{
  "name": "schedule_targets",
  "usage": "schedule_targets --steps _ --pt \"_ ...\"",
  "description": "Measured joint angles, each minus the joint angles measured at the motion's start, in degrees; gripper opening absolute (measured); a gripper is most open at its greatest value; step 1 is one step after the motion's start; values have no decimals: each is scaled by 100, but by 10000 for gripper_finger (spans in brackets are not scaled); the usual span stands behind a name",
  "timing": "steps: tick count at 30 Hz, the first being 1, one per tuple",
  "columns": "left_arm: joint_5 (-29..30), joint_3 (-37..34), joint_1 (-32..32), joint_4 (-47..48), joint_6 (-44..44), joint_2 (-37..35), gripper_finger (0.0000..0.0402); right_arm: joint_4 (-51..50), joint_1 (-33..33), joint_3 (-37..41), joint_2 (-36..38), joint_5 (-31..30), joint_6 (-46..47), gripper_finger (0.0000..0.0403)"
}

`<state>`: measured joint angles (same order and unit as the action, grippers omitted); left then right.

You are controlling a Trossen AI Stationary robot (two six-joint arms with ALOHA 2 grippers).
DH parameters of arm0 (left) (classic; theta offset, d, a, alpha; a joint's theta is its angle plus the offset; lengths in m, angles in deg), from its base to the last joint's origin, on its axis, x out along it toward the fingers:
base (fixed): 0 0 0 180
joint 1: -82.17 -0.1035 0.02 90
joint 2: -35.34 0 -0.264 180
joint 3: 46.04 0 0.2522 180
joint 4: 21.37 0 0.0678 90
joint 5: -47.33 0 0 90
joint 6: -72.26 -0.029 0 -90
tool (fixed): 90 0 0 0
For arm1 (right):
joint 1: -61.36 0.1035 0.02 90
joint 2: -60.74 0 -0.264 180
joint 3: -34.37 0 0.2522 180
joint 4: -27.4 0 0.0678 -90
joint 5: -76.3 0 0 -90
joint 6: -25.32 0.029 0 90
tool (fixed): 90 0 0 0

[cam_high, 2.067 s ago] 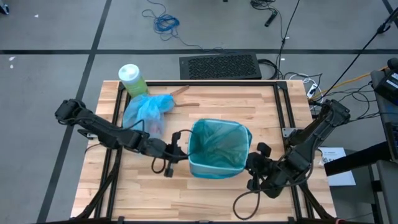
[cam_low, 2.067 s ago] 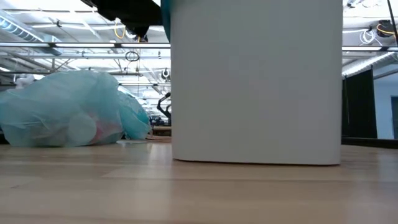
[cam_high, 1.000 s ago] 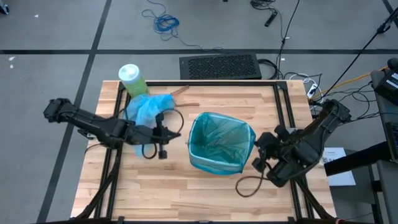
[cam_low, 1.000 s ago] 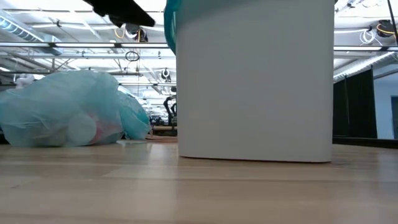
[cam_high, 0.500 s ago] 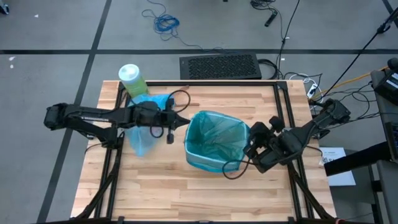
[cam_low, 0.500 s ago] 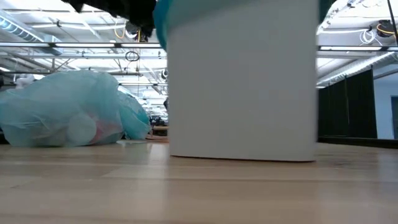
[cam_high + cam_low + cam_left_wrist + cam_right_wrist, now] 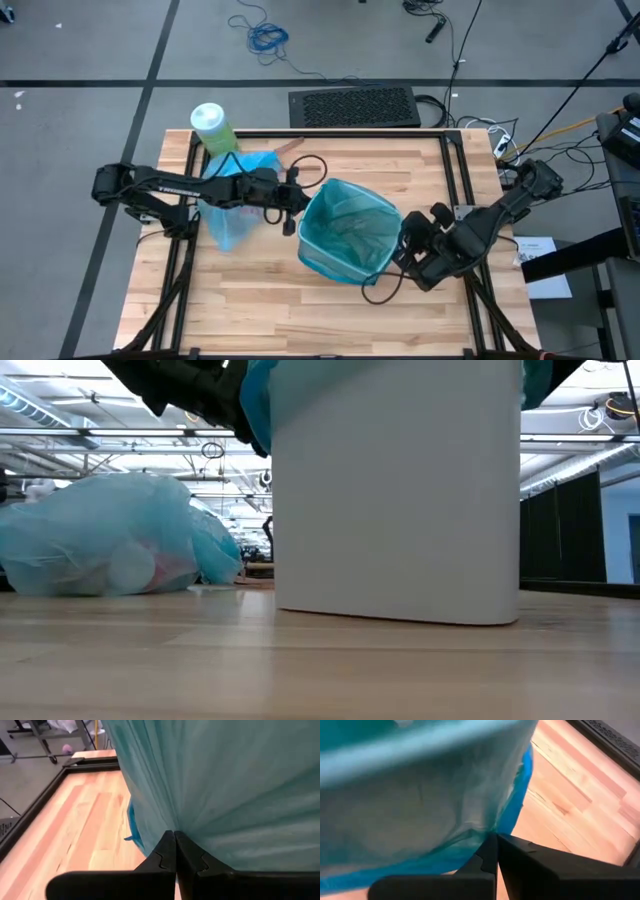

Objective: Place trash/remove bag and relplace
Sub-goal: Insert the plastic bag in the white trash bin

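Observation:
A white wastebasket [image 7: 335, 268] [image 7: 400, 490] stands mid-table with a teal-green bag [image 7: 352, 228] lining it, the bag's edge folded out over the rim [image 7: 255, 405]. My left gripper [image 7: 298, 203] [image 7: 175, 837] is at the basket's left rim, shut on that bag. My right gripper [image 7: 403, 248] [image 7: 496, 840] is at the right rim, also shut on it. The light sky-blue bag [image 7: 235, 190] [image 7: 100, 550] lies bulging on the table to the left, touched by neither gripper. Pale trash shapes [image 7: 130, 570] show through its wall. My left gripper pinches the teal-green bag's film [image 7: 172, 822] between its two shut fingers at the basket's left rim, coming roughly level from the table's left. Folds fan out from the pinch, drawn taut. My right gripper pinches the teal-green bag's film [image 7: 487, 827] between shut fingers at the basket's right rim, coming from the table's right. The film is stretched toward the pinch, and a darker blue edge [image 7: 520, 795] hangs beside it.
A large green bottle with a white cap [image 7: 210, 125] stands at the table's far left corner, just beyond the light-blue bag. A black frame [image 7: 450, 170] edges the wooden table. Bare wood lies on the near side of the basket [image 7: 300, 310].
Both grippers have moved toward the table's far edge, the left one a little farther than the right. The basket has shifted a little on the table.

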<state>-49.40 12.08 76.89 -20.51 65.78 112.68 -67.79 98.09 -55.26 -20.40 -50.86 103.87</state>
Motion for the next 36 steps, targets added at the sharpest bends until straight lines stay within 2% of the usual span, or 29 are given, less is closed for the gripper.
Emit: schedule_targets --steps 9,12,15,20,24,27,32,36 --pt "20 0 -57 119 -35 -226 0 -734 544 -645 0 -84 369 0" --pt "40 0 -125 300 -37 -421 0 -813 718 -1043 0 -221 121 0" --pt "55 0 -161 466 -41 -665 0 -802 838 -1463 2 -223 -552 0" --pt "61 0 -184 653 -47 -1151 0 -502 691 -2143 2 -229 -2428 0" --pt "70 2 -184 632 -125 -1512 0 101 89 -2523 4 -43 -4697 0" --pt "69 2 -184 630 -66 -1641 0 775 -665 -2623 6 605 -6512 0" --pt "71 2 -150 668 13 -1645 0 1644 -2039 -2621 -140 2039 -9177 0" --pt "71 2 -109 751 9 -1619 0 1838 -2829 -2621 -451 2597 -10854 0"
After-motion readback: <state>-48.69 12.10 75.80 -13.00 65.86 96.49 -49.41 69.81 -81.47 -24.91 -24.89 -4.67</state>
